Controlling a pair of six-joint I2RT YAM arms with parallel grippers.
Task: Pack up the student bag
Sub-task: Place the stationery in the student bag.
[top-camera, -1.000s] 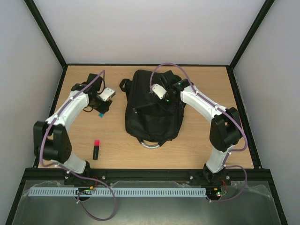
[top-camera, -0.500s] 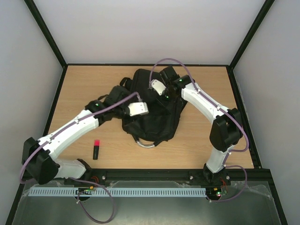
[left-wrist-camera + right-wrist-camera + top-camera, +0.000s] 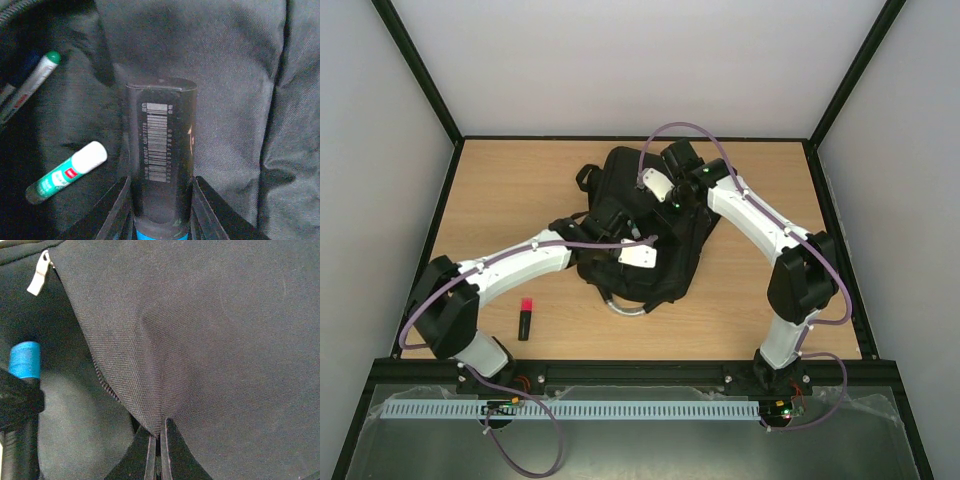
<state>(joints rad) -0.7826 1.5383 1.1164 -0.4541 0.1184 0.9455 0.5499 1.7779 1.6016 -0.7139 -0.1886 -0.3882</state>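
While my left gripper (image 3: 161,200) clamps a black marker (image 3: 161,150) inside the student bag (image 3: 675,265), my right gripper (image 3: 159,440) pinches its fabric, jaws pressed together; the bag lies centred on the table (image 3: 520,180), seemingly a glue stick (image 3: 67,172) inside.

Student bag (image 3: 682,255) on the table (image 3: 500,180) — marker (image 3: 524,320) left of it

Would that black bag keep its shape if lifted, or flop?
Probably flop: the bag puckers into a ridge where the right gripper pinches it. Its cloth is likely light too, since that one pinch holds it open.
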